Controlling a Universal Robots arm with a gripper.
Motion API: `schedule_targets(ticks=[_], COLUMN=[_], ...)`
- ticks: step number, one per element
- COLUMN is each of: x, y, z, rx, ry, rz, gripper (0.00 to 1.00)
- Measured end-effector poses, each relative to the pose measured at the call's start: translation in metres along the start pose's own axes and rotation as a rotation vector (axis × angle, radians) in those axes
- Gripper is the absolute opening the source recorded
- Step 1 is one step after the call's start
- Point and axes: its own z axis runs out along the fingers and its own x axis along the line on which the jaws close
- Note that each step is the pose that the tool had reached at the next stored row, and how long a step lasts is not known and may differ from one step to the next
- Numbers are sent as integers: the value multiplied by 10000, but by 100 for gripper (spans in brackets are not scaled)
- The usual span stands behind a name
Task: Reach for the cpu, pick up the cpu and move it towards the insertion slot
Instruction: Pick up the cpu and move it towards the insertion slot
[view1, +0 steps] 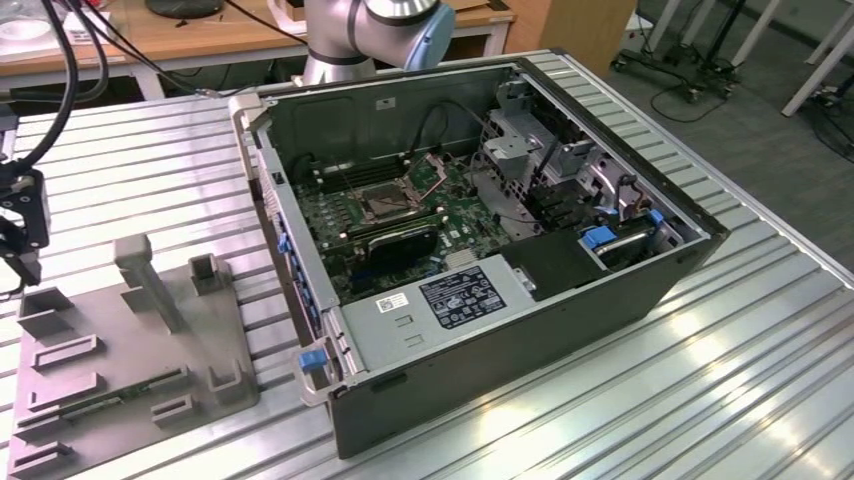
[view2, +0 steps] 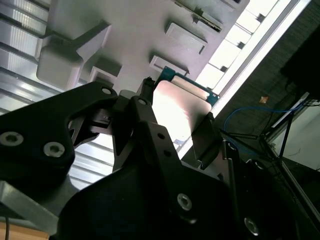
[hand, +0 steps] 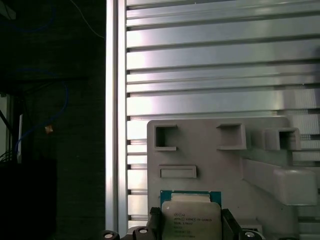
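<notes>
Second wrist view is showing the claw (view2: 176, 117) pinching the chip (view2: 175, 100) by two opposite edges at the grey tray (view2: 125, 30) on the table (view2: 15, 17); the chip is looking light, stiff, smooth-faced and fragile, so edges are seeming safest.

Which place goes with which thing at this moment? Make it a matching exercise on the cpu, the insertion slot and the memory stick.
Things:
1. cpu
2. insertion slot
3. memory stick

Places:
A. on the motherboard inside the open computer case
B. lying flat on the grey fixture plate, nothing gripping it
C. between the fingers of the gripper

Pairs: 1-C; 2-A; 3-B
</notes>
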Motion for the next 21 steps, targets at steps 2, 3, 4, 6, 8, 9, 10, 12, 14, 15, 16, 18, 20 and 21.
schedule_targets(ticks=[2, 3, 4, 6, 8, 9, 10, 12, 14, 15, 16, 18, 20, 21], x=[-2, -2, -2, -2, -1, -1, -1, -1, -1, -1, -1, -1, -2, -7], y=[1, 2, 3, 5, 6, 7, 8, 9, 10, 10, 10, 10, 10, 10], z=[-19, -31, -44, -71, -96, -108, -121, -141, -146, -147, -149, -150, -151, -152], rx=[1, 1, 0, 0, 0, 0, 0, 0, -2, -2, 0, -1, 0, 1], ry=[1, 0, 0, -1, -1, -1, -1, -1, -3, -4, -1, -1, -1, 2], rz=[0, 0, 0, 0, 0, 0, 0, 0, 0, 0, 0, 0, 0, -1], gripper=[55, 55, 55, 55, 55, 55, 55, 55, 55, 55, 55, 55, 55, 55])
